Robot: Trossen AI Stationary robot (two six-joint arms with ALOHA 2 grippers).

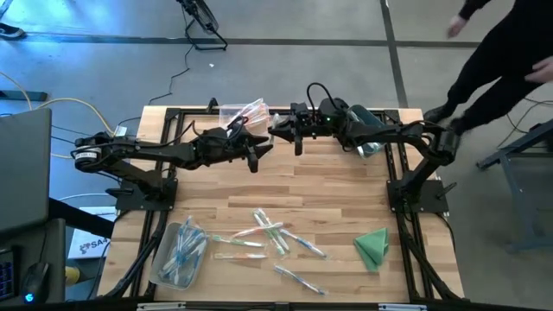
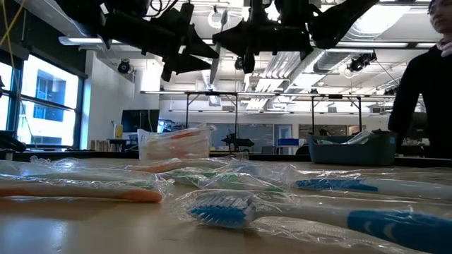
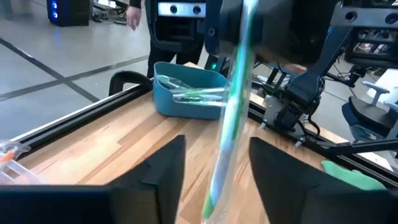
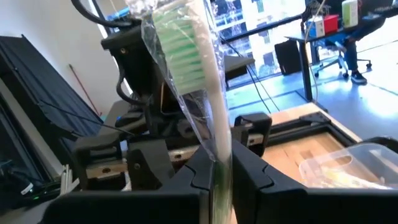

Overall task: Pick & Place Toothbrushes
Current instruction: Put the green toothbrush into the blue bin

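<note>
Midair, beside the clear bin of orange toothbrushes, a green toothbrush (image 4: 199,93) is clamped by the right end effector (image 4: 219,171) for handover; the left end effector (image 3: 214,165) is spread open around it.

Bright even overhead light in the high view, soft shadows under the arms, ceiling strip lights glaring in the low view, nearest wrapped toothbrush (image 2: 233,209) soft and out of focus, window (image 4: 261,25) glare behind the right wrist, green toothbrush (image 3: 231,118) motion-blurred.
</note>
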